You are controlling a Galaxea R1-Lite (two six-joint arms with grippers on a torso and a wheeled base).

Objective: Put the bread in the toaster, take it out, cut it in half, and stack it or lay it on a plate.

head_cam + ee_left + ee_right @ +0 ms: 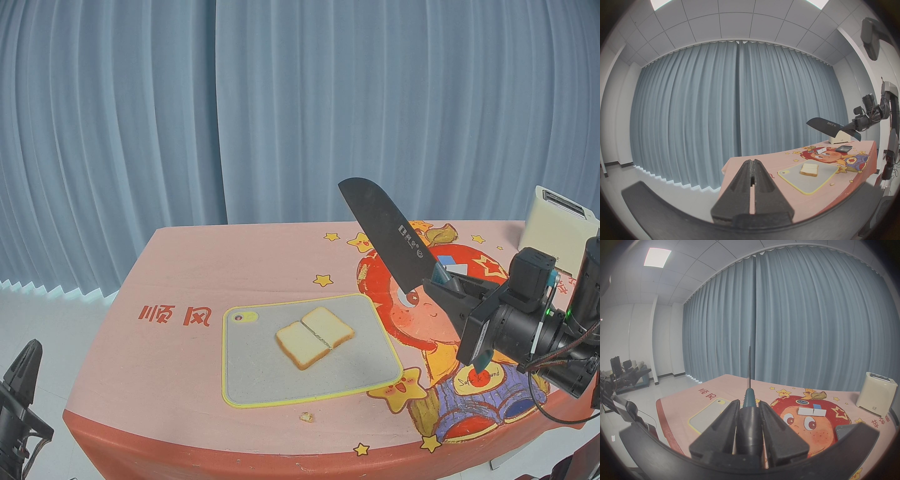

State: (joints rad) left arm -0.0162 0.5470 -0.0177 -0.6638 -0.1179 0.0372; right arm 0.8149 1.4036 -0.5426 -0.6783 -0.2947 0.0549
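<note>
A slice of bread (314,335), cut into two halves that lie side by side, rests on the grey cutting board (262,375) with a yellow rim. My right gripper (447,284) is shut on the handle of a knife (390,234), held raised to the right of the board, its black blade pointing up and to the left. In the right wrist view the knife (749,371) stands edge-on between the fingers (723,427). The cream toaster (559,228) stands at the table's far right corner. My left gripper (753,178) is shut, empty and low off the table's left side.
The table has a pink printed cloth (187,269). A small white and blue item (451,265) lies behind the knife. A dark flat object (843,148) sits near the toaster (839,137). A crumb (306,416) lies near the front edge. Blue curtains hang behind.
</note>
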